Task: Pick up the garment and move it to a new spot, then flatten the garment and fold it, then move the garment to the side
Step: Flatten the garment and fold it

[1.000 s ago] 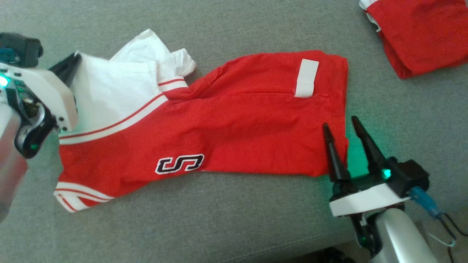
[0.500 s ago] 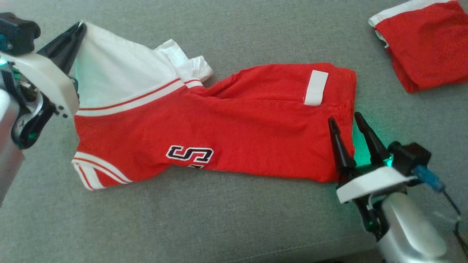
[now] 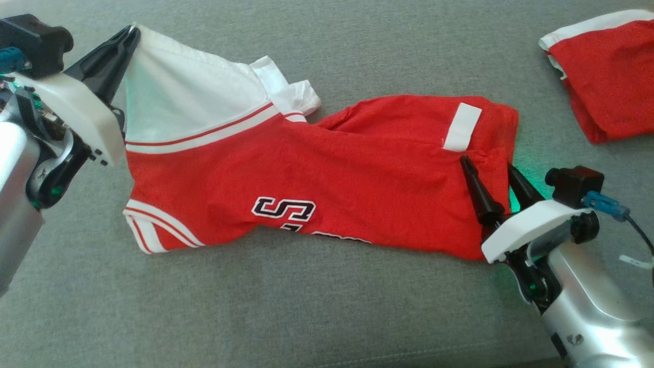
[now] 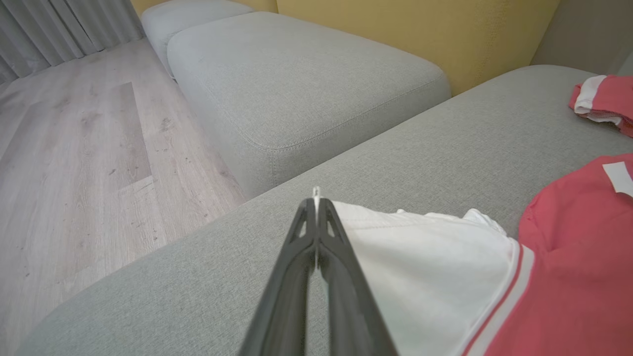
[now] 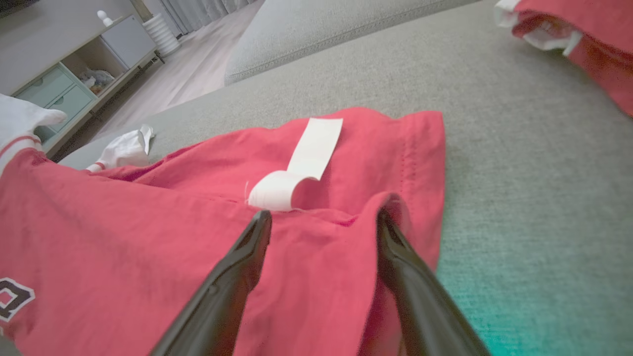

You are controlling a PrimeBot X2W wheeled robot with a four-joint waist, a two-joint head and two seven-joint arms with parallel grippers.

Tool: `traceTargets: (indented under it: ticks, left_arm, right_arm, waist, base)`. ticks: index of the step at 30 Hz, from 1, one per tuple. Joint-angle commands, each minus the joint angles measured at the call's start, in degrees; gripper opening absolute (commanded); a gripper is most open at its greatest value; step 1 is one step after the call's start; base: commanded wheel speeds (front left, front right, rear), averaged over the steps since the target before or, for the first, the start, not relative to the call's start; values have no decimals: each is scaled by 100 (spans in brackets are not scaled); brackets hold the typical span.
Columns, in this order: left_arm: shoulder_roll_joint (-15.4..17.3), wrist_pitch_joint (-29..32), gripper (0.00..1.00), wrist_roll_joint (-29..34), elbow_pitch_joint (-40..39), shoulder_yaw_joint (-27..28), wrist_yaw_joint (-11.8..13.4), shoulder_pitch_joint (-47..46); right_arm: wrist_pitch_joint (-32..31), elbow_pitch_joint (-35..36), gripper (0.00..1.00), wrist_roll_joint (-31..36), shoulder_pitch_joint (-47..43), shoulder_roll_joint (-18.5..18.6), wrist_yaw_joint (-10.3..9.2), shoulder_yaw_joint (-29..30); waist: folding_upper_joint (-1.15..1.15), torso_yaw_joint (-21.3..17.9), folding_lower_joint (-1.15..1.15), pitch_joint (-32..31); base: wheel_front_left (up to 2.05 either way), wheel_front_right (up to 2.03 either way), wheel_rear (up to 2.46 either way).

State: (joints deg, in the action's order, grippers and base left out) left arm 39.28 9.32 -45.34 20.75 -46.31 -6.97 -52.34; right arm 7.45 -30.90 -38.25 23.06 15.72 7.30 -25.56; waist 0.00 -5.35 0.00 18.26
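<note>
Garment: spread across sofa middle. Left fingers: clamped on white corner, now lifted up off the sofa. Right fingers: wide apart, empty, now straddling red hem. Flattening under way

Grey sofa carries garment (second garment apart).
</note>
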Motion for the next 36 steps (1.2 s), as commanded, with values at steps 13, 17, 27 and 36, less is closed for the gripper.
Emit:
traceTargets:
  ticks: [13, 17, 27, 36]
  left_arm:
    - [282, -144, 0, 29, -157, 243, 90, -189]
    - [288, -178, 0, 23, -149, 241, 86, -198]
    - [323, -759, 0, 56, -177, 481, 141, -341]
    - [12, -1695, 0, 445, -40, 852, 189, -1506]
  right_arm:
    - [144, -208, 31, -211, 373, 255, 19, -111]
    - [240, -181, 0, -318, 438, 281, 19, -89]
    - [531, 217, 0, -522, 793, 542, 19, 83]
    - [464, 547, 0, -375, 2416, 1078, 19, 203]
  waist:
    - [0, 100, 0, -19]
    - [0, 97, 0, -13]
    - [0, 58, 0, -102]
    - [0, 122, 0, 196]
  base:
    - [0, 0, 0]
    - [0, 0, 0]
    - [0, 0, 0]
    - [0, 0, 0]
